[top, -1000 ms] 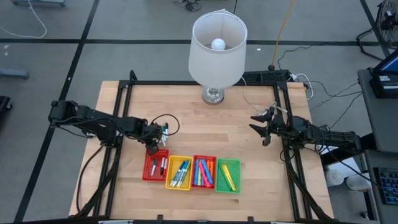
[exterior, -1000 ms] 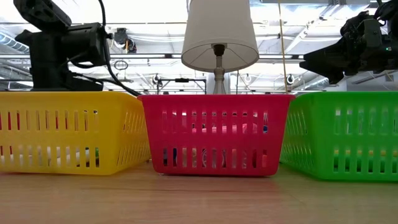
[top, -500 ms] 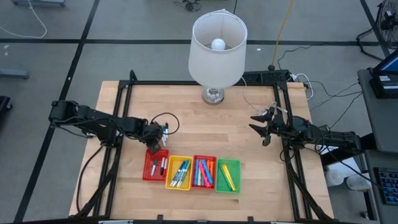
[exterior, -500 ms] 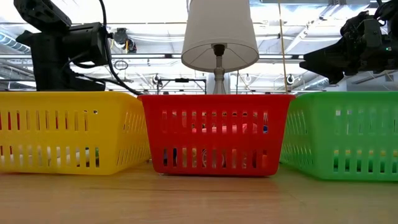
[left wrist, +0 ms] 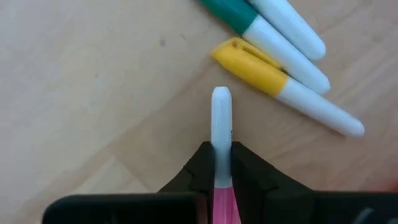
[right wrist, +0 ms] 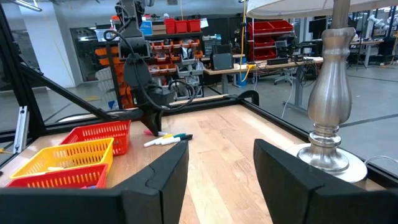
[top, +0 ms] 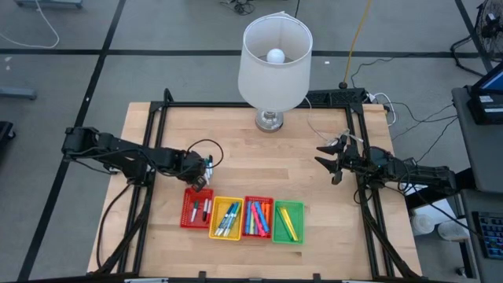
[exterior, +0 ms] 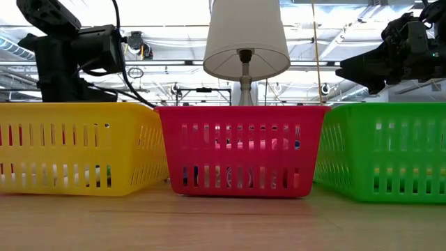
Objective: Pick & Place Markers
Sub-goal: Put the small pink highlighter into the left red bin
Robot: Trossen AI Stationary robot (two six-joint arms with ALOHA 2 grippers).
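Bright even light, lit lamp (top: 275, 56), left wrist view soft

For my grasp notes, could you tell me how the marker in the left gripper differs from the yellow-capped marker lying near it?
The pink marker is clamped between the left gripper fingers; the yellow-capped marker lies free on the table. One shows pink, the other a yellow cap. They point in different directions. Both have white barrels.

A pale butcher-block wooden table (top: 259, 161) with a black metal frame is carrying everything here. Four little mesh plastic trays are sitting in a row along its near edge: red tray (top: 196, 209), yellow tray (top: 226, 218), a second red tray (top: 258, 217), green tray (top: 288, 222). A white-shaded lamp with a chrome base (top: 269, 119) is standing at the far edge, and a couple of loose white-barrelled markers (left wrist: 292, 93) are lying on the bare wood beside the first red tray
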